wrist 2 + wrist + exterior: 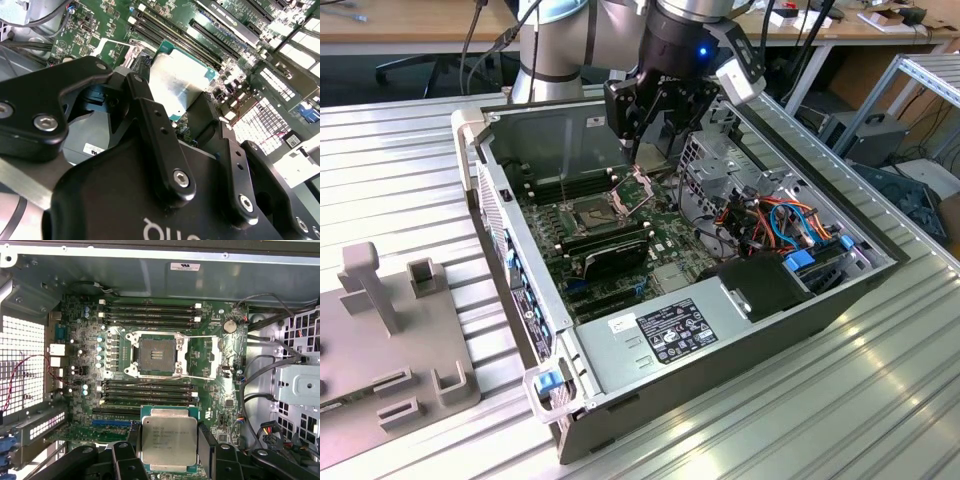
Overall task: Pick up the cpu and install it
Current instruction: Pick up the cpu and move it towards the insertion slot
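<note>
My gripper (169, 447) is shut on the cpu (168, 437), a thin silvery-grey square clamped by its edges between two black fingers (205, 440). The second wrist view shows the same cpu (180, 82) tilted between the gripper (175, 102) fingers. The gripper hangs above the green motherboard (227, 390), apart from it. The dark square socket (154, 354) lies bare, with its metal frame (212, 357) swung open beside it. In the exterior view, the gripper (653, 148) hovers inside the open computer case over the board's far side, just beyond the socket (593, 210).
Black memory slots (150, 312) flank the socket on two sides. A long black card (610, 255) lies across the board near the power supply (670, 335). Drive cage and coloured cables (770, 218) fill the exterior view's right. A grey fixture (390, 330) sits outside the case.
</note>
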{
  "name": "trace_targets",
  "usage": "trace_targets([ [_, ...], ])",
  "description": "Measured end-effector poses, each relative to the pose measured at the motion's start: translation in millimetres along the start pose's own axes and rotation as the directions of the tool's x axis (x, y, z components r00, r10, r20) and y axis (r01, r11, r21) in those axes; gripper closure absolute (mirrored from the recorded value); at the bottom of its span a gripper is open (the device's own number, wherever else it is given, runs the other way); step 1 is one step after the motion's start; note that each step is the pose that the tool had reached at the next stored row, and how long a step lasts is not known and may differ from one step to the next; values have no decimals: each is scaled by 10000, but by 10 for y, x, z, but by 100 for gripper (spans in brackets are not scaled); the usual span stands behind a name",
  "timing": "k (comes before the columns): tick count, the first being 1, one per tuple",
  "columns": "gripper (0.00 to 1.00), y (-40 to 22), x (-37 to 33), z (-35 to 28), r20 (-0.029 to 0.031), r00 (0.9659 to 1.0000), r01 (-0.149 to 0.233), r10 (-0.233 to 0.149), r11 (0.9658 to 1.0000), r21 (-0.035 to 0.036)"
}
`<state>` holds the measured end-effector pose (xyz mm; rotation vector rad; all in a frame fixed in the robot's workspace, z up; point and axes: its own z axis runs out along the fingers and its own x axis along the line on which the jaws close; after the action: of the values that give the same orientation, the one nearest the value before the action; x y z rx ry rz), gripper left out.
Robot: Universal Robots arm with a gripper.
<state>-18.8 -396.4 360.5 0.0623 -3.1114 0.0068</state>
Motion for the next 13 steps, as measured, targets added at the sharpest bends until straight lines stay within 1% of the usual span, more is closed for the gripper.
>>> trace_targets([
  [2, 45, 0, 5, 22, -1, 10000, 2, -2, 10000, 4],
  [8, 45, 31, 23, 134, -1, 10000, 2, -2, 10000, 6],
  [10, 45, 64, 53, 196, -1, 10000, 3, -3, 10000, 5],
  [12, 45, 114, 100, 225, -1, 10000, -6, 6, 10000, 6],
  [13, 45, 124, 107, 234, 1, 10000, -70, 70, 10000, 3],
])
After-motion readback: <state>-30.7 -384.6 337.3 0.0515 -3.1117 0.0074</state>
